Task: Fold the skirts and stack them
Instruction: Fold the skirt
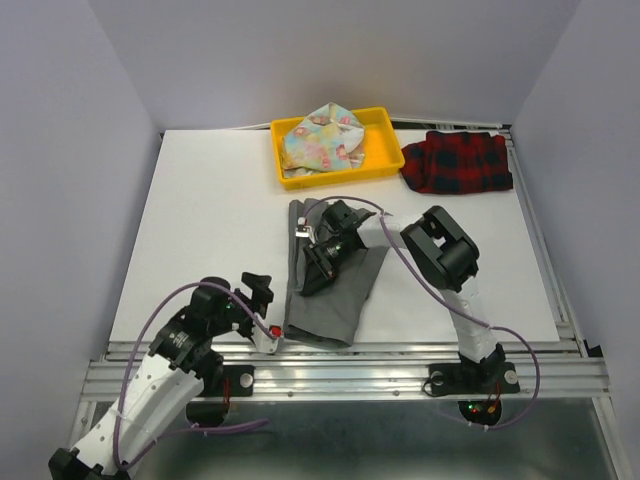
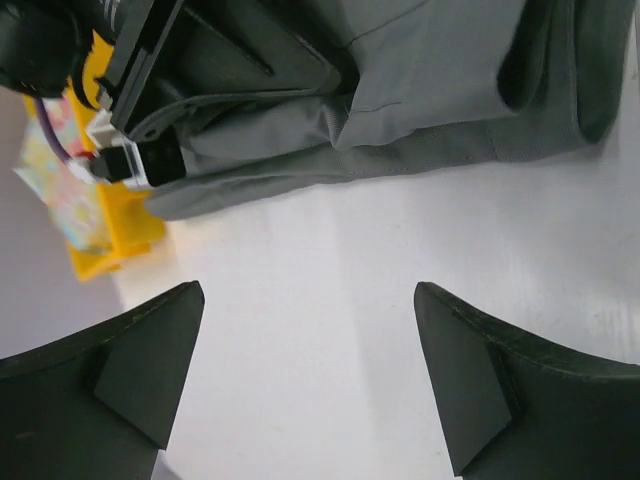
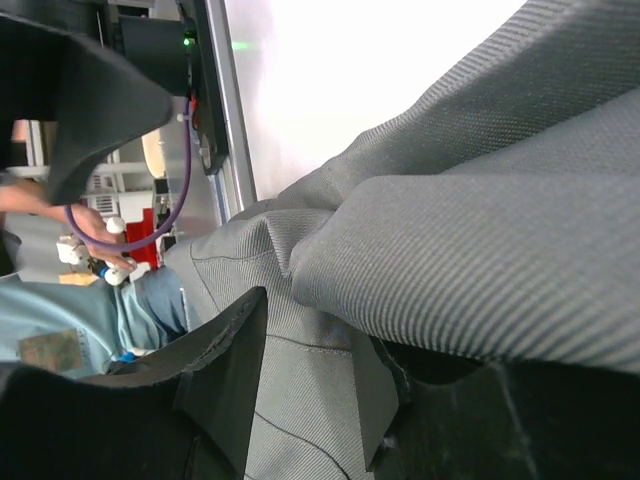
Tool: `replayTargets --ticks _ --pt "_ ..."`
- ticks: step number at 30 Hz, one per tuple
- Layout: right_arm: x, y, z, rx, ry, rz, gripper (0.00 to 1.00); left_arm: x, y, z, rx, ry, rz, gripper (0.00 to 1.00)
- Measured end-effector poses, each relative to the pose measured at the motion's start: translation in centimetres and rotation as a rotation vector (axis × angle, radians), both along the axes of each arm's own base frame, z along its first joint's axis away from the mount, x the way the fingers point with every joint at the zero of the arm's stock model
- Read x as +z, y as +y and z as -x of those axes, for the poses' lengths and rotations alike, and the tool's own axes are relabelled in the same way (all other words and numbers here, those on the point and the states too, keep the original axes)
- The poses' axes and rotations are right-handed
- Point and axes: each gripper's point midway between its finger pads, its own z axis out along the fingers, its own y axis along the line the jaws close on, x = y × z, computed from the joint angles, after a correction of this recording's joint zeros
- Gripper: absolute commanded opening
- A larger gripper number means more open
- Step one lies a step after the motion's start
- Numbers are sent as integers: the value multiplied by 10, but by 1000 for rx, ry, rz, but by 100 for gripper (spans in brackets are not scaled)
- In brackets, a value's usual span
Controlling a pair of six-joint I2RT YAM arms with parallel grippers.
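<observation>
One fold in hand: my right gripper [image 1: 312, 262] pinches the grey skirt [image 1: 335, 300]. Left gripper [image 2: 305, 380] is moving, open; next I carry the edge across.

Lab: walled white table [image 1: 210, 230], aluminium rails [image 1: 350, 378]

Even, diffuse light fills the overhead view, and the white table [image 1: 210, 220] reads bright with only soft, short shadows under the yellow tray [image 1: 372, 160] and along the grey skirt [image 1: 335, 290]. In the left wrist view the table glares near the right edge, washing out its texture, while the dark fingers [image 2: 130, 370] at the bottom are underexposed and slightly soft. In the right wrist view the table top blows out to pure white, the skirt's weave is sharp, and the background at left is blurred.
</observation>
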Motion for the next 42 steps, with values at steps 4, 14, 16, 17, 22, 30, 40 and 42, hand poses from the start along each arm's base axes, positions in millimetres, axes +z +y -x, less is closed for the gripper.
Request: replayTargets --ticks 4,14,16,17,22,30,40,42 --pt "-1 -4 3 28 -15 2 45 -19 -4 4 -152 -175 -52 98" --pt "-2 -13 13 67 1 12 44 -57 -24 24 -421 -95 -157 99" --pt "-2 -16 14 65 11 21 43 -59 -31 26 -440 -5 -169 99" --pt "-2 -18 13 60 19 26 43 -54 -36 23 -436 40 -167 99" --pt "-3 -29 4 27 92 32 43 -28 -56 -3 -375 84 -121 99" --pt "-3 -40 -11 -3 130 41 43 -12 -81 25 -404 88 -92 99" --pt "-3 -43 -11 17 122 33 43 16 -151 63 -351 238 -87 98" --pt "-3 -45 -10 20 122 33 43 2 -150 67 -313 288 -122 98"
